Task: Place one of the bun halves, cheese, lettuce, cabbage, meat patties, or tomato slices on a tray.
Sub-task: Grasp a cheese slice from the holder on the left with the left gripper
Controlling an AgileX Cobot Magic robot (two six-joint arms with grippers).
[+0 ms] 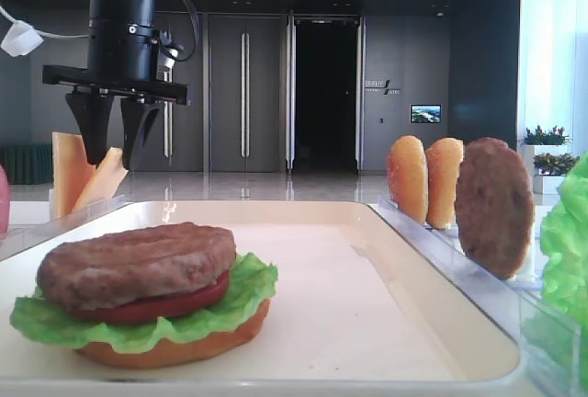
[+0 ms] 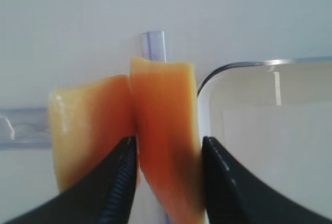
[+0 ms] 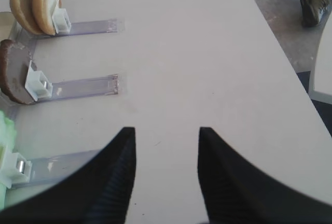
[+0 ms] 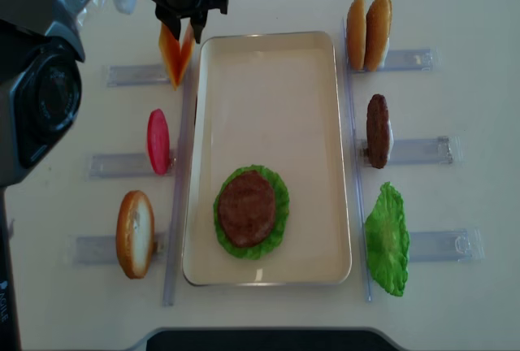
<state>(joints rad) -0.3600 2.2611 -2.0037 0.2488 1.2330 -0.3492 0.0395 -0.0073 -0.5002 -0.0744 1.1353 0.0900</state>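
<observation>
Two cheese [image 2: 163, 110] slices stand in a V in a clear holder left of the tray [image 2: 270, 130]. My left gripper [image 2: 169, 146] is open and straddles the right-hand, leaning slice, one finger at each side of it; the other slice [image 2: 88, 120] lies outside the left finger. From the side, the gripper [image 1: 112, 156] hangs over the cheese [image 1: 103, 181]. On the tray [image 4: 268, 83] lies a stack: bun half [image 1: 175, 346], lettuce [image 1: 55, 323], tomato slice [image 1: 156, 307], meat patty [image 1: 138, 264]. My right gripper [image 3: 167, 136] is open over bare table.
Right of the tray, clear holders carry two bun halves [image 4: 368, 32], a patty [image 4: 377, 130] and a lettuce leaf [image 4: 387, 239]. On the left stand a tomato slice [image 4: 158, 141] and a bun half [image 4: 135, 233]. A long clear strip [image 4: 180, 205] runs along the tray's left side.
</observation>
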